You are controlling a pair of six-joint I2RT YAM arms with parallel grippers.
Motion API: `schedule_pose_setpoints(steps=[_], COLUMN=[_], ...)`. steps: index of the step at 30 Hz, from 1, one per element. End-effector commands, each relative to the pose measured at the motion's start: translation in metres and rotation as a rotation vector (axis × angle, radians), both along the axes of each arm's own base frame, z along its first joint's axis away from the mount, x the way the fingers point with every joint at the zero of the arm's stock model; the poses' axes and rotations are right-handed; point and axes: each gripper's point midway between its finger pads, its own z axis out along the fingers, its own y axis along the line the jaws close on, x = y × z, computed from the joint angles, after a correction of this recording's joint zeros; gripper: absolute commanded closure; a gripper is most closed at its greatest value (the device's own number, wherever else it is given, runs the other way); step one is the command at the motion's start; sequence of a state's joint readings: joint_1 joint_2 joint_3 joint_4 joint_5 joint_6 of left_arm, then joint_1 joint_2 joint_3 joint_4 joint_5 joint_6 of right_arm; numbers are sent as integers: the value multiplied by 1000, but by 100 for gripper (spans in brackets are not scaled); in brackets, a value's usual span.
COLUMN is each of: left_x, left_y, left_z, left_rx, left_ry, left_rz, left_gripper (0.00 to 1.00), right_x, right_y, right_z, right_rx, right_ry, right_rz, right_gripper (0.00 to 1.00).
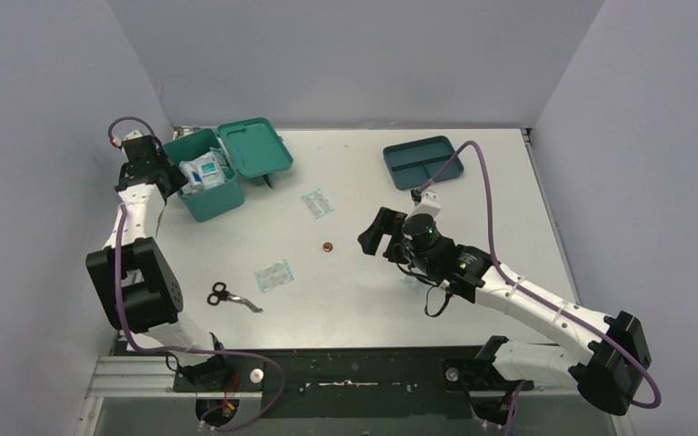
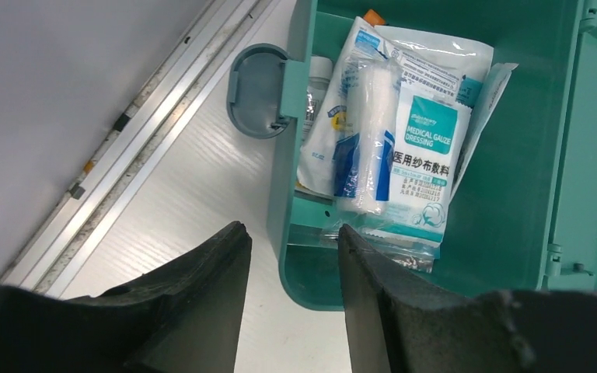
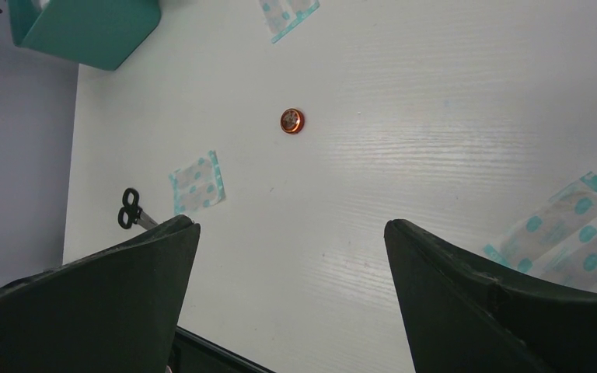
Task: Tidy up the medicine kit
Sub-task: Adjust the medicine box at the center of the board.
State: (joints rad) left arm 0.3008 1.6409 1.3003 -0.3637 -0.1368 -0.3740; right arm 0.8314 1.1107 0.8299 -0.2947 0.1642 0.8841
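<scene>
1. My left gripper [image 2: 289, 227] is hovering released, jaws straddling the kit's [image 2: 513, 194] wall.
2. The kit is sitting lid-open at the bench's [image 1: 354, 291] far-left corner.
3. My right gripper [image 3: 291, 224] is hanging released and empty above the bench.

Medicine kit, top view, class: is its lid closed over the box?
No: the lid of the medicine kit lies open flat beside the box, and white packets show inside.

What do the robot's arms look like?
The left arm and right arm have white links, black joints and purple cables. The left gripper and right gripper have black, wedge-shaped fingers. A green light glows on the right wrist.
</scene>
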Motion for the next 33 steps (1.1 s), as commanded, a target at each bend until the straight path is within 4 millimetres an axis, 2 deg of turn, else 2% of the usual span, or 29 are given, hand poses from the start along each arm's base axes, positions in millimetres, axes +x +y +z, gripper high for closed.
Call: schedule_pose_setpoints(steps=[1, 5, 8, 13, 24, 29, 33], left_x=[18, 14, 10, 1, -9, -17, -23], left_y=[-12, -19, -21, -38, -58, -64, -60], left_z=[-6, -22, -25, -25, -19, -7, 24], left_rx=[-76, -116, -123, -170, -233, -244, -190], left_ry=[-63, -43, -32, -50, -83, -114, -167], left_rz=[-29, -39, -45, -82, -125, -131, -132], left_gripper=[57, 61, 66, 72, 73, 60, 57], right_x=[8, 8, 9, 9, 9, 8, 19], right_y=[6, 7, 7, 9, 15, 14, 1], right_z=[16, 17, 16, 11, 6, -4, -10], right_rx=[57, 61, 59, 79, 84, 76, -8], right_ry=[-31, -29, -30, -23, -4, 20, -13], right_rz=[-21, -17, -20, -30, -13, -19, -53], right_gripper=[6, 7, 7, 8, 15, 15, 20])
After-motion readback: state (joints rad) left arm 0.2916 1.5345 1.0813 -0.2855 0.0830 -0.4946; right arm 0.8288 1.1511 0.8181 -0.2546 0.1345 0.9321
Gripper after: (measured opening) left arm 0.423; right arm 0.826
